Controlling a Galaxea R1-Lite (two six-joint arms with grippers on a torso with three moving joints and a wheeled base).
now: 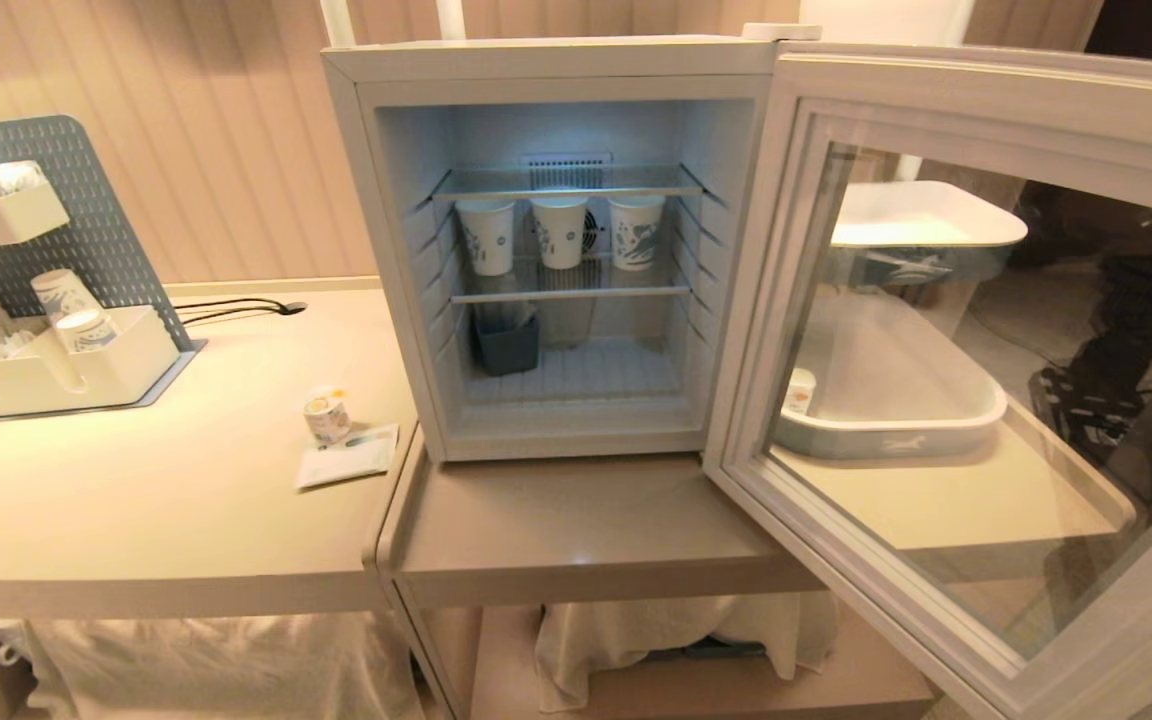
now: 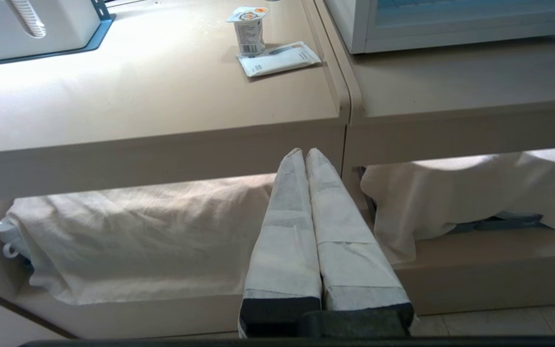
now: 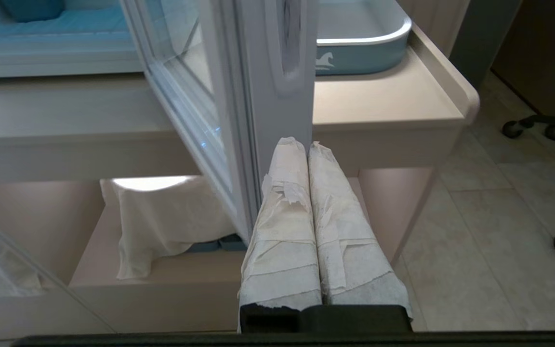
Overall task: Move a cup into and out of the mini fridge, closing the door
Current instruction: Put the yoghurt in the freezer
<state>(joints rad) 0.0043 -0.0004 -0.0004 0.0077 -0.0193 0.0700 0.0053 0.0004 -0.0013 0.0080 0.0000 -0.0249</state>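
Note:
The small white cup (image 1: pixel 327 415) with a yellowish lid stands on the left counter beside a flat white sachet (image 1: pixel 348 456); the left wrist view shows the cup (image 2: pixel 249 30) too. The mini fridge (image 1: pixel 546 250) stands open, three tall paper cups (image 1: pixel 561 230) on its lower shelf. Its glass door (image 1: pixel 946 400) is swung wide to the right. My left gripper (image 2: pixel 305 151) is shut and empty, low in front of the counter edge. My right gripper (image 3: pixel 305 143) is shut and empty, just below the door's outer edge (image 3: pixel 277 86). Neither arm shows in the head view.
A white organiser (image 1: pixel 46 370) with cups and sachets sits far left against a pegboard. A grey bin (image 1: pixel 506 345) stands on the fridge floor. Behind the door lies a white tray (image 1: pixel 896 400) holding a small cup (image 1: pixel 799 390). Cloth-covered bundles (image 2: pixel 133 231) fill the shelves under the counters.

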